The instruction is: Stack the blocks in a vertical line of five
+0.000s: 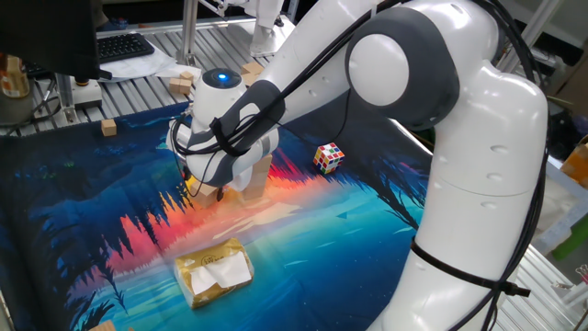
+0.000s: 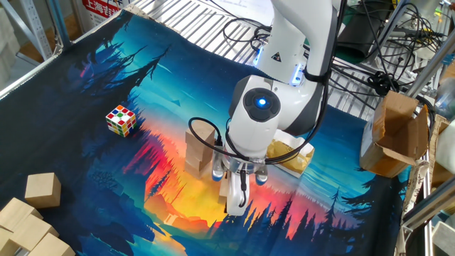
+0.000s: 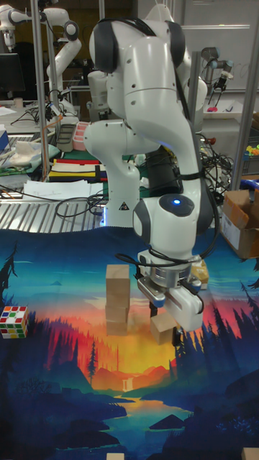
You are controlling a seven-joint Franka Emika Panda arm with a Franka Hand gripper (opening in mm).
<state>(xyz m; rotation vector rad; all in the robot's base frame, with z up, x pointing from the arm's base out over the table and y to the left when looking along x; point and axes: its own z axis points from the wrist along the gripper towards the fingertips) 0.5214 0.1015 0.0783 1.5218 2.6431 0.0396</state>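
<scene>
A short stack of tan wooden blocks (image 3: 117,298) stands upright in the middle of the mat, also visible in the other fixed view as stack (image 2: 201,148). In one fixed view only part of the stack (image 1: 258,175) shows behind the wrist. Right beside it, low over the mat, my gripper (image 3: 170,318) is open around another block (image 3: 164,328). The same block (image 2: 226,190) sits between the fingers of the gripper (image 2: 238,199); whether it touches the mat is unclear. More loose blocks (image 2: 42,189) lie at the mat's near-left corner.
A multicoloured puzzle cube (image 2: 121,120) lies on the mat left of the stack. A yellow packet (image 1: 214,272) lies near the gripper's other side. A cardboard box (image 2: 393,135) stands on the mat's far-right corner. Small wooden cubes (image 1: 109,128) sit near the keyboard.
</scene>
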